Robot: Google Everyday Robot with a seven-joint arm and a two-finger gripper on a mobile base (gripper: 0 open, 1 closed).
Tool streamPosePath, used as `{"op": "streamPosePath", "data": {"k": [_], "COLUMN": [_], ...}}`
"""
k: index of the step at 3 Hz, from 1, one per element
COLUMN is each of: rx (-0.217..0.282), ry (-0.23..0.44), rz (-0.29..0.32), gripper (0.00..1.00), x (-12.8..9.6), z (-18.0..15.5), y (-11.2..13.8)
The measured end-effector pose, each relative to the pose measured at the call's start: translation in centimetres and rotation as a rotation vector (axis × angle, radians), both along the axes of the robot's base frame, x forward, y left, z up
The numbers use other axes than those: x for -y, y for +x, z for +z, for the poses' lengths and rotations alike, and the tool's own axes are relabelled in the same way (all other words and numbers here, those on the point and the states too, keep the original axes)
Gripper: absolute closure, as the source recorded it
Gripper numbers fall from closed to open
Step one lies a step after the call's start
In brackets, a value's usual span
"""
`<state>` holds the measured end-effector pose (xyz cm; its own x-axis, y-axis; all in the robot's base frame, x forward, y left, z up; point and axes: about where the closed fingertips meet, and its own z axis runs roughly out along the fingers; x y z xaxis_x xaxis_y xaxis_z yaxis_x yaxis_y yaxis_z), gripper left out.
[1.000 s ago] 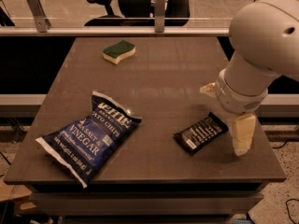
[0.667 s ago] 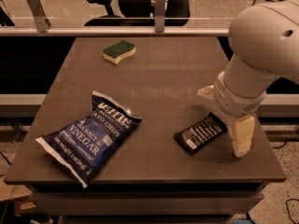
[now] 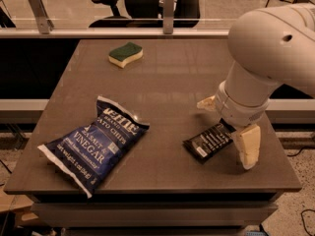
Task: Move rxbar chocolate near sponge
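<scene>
The rxbar chocolate [image 3: 207,142], a flat black wrapper with white lettering, lies on the table's front right part. My gripper [image 3: 227,125] is right above its right end, open, with one pale finger [image 3: 206,103] behind the bar and the other [image 3: 248,146] to its right front. The bar's right end is only partly hidden under the wrist. The sponge [image 3: 125,54], green on top and pale yellow below, lies far off at the back left of the table.
A large dark blue chip bag [image 3: 94,143] lies at the front left of the brown table [image 3: 172,77]. The table's front edge is close below the bar. A rail and office chairs stand behind the table.
My gripper has shifted slightly left and toward the front, staying spread over the bar. The bar, sponge and chip bag have not moved.
</scene>
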<state>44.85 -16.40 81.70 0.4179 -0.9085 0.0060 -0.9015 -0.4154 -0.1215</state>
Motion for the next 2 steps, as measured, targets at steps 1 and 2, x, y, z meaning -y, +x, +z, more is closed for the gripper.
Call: {"op": "streamPosePath", "data": {"k": [1,2], "rx": [-0.015,-0.015], "ry": [0.017,0.037], "rz": [0.041,0.05], "gripper": [0.18,0.41], "x": [-1.2,-1.81], "z": [-0.35,-0.64], "y": [-0.57,-0.73]}}
